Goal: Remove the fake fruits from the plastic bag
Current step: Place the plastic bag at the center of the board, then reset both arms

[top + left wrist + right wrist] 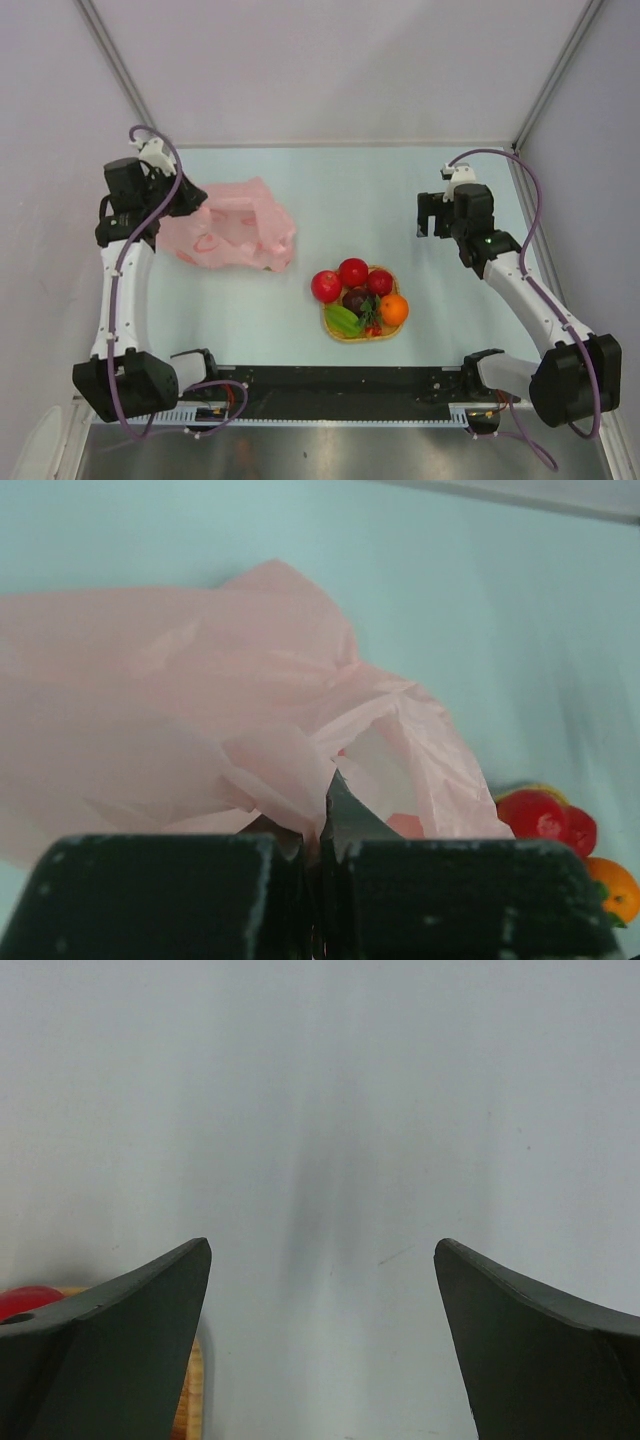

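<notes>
The pink plastic bag (235, 235) lies crumpled at the left of the table. My left gripper (190, 200) is shut on a fold at its left end; in the left wrist view the jaws (322, 820) pinch the thin pink film (200, 690). The fake fruits sit in a pile outside the bag: three red ones (352, 271), a dark purple one (356, 299), an orange one (394, 310) and a green one (343, 320). My right gripper (433, 215) is open and empty above bare table, right of the fruits (322, 1245).
The fruits rest in a woven orange-tan basket (352, 337) at the table's middle front; its edge shows in the right wrist view (190, 1400). White walls enclose the table on three sides. The arm bases stand on the black rail (330, 385) at the near edge.
</notes>
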{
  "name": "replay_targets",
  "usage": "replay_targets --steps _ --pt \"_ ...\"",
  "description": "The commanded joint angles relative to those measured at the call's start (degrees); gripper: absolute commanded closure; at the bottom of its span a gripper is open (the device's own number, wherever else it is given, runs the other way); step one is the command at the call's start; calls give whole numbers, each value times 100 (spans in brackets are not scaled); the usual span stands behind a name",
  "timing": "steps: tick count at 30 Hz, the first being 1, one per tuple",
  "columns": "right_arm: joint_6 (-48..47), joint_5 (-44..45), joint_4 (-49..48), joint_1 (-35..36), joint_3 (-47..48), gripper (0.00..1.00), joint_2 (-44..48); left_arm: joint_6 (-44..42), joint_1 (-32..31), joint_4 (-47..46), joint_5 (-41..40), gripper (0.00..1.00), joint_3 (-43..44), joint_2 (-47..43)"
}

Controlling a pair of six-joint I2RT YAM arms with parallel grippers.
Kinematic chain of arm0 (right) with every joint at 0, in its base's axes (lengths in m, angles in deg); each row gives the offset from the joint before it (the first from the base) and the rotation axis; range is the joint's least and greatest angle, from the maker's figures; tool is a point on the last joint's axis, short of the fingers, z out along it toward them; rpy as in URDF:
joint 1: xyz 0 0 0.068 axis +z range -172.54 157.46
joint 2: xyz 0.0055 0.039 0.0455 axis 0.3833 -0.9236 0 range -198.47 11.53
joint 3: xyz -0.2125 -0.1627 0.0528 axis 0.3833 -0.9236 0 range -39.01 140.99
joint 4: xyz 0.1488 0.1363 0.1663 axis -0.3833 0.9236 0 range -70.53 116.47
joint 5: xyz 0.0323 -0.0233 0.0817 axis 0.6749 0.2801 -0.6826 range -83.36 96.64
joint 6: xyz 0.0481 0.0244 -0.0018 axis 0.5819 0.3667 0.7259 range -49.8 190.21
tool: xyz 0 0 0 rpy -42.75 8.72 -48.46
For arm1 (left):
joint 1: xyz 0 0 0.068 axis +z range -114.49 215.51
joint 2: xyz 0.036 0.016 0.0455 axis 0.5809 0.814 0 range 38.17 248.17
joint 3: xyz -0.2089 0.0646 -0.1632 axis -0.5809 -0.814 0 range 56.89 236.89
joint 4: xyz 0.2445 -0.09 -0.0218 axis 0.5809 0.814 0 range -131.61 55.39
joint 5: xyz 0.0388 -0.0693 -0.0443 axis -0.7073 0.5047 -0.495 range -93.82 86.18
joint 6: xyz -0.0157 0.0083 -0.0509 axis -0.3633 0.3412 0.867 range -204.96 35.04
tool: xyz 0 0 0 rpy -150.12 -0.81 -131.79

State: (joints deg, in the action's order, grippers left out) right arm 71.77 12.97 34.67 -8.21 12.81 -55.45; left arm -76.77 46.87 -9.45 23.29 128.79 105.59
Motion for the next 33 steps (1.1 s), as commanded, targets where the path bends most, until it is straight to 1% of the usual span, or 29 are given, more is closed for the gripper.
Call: replay_targets --steps 1,2,3,4,5,6,7,9,11,14,15,17,19,21,25,29,33 --pt "160 -53 -264 -53 -39 0 97 -536 -54 88 -381 100 -536 -176" --pt "186 -44 -246 -44 -48 0 106 -572 -89 141 -478 97 -641 -211" --pt "204 -44 -211 -44 -40 0 115 -581 -98 193 -627 91 -659 -238" --pt "213 -26 -124 -44 -48 1 150 -581 -116 229 -837 78 -677 -316" --pt "213 -9 -70 -44 -40 0 159 -581 -133 255 -918 50 -703 -378" --pt "187 17 52 -44 -48 0 194 -590 -142 264 -1040 38 -721 -439" --pt "160 52 105 -44 -48 0 238 -625 -195 273 -1059 21 -730 -588" --pt "90 97 237 -44 -40 0 282 -774 -274 387 -1033 1 -625 -703" --pt "64 316 395 -35 -5 0 343 -801 -414 598 -1217 0 -415 -844" --pt "2 571 869 -35 92 0 466 -801 -432 791 -1384 0 -221 -1159" --pt "-24 632 1044 -35 110 0 519 -1001 -441 835 -1410 0 -194 -1248" --pt "-42 782 1186 -35 127 0 668 -1108 -432 879 -1446 0 -185 -1580" --pt "-16 826 1310 -44 127 0 774 -1205 -441 871 -1420 0 -264 -1819" --pt "-24 747 1389 -35 136 0 905 -1267 -441 853 -1227 0 -483 -2143" --pt "-25 738 1433 -27 145 0 1012 -1118 -441 871 -1006 0 -887 -2549" --pt "142 633 1442 -35 189 0 1003 -1047 -441 757 -927 0 -1239 -2742" --pt "266 396 1354 -35 233 0 968 -977 -432 669 -875 0 -1336 -2778"
